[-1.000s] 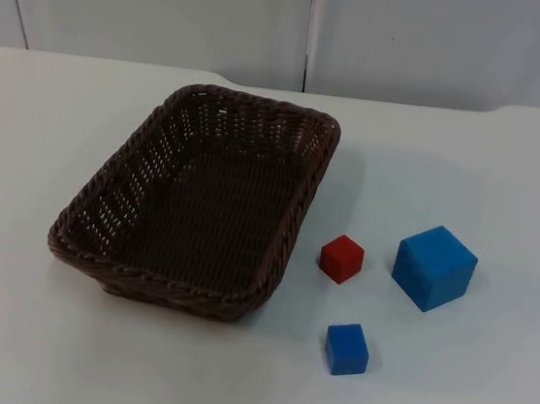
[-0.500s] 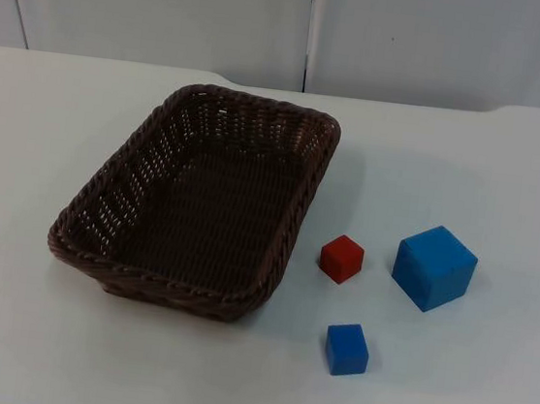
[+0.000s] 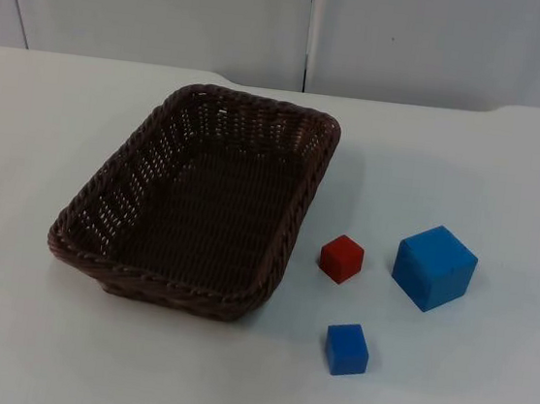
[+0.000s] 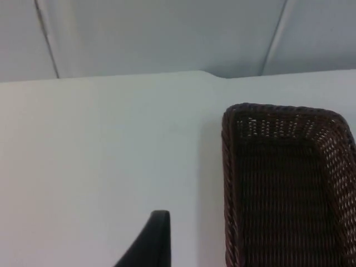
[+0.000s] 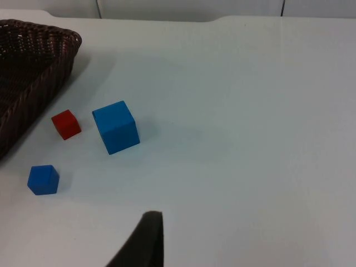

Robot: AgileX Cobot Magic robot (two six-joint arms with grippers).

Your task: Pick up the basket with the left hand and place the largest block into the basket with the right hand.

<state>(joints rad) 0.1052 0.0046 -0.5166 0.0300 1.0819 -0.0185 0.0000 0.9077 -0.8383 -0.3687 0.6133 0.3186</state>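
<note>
A small red cube [image 3: 341, 259] stands on the white bench [image 3: 509, 161], and a small blue cube [image 3: 346, 349] sits near it, toward the front edge, the two apart. A grey partition wall [image 3: 175, 6] closes the bench's far end.

Item count on your table [image 3: 481, 402]

You have one woven basket [image 3: 99, 246], two blue blocks, large [image 3: 434, 268] and small [image 3: 346, 348], and one red block [image 3: 341, 259].

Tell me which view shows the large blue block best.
The top view: the large blue block sits close and whole, beside the red block. The right wrist view shows it whole and about as close.
</note>
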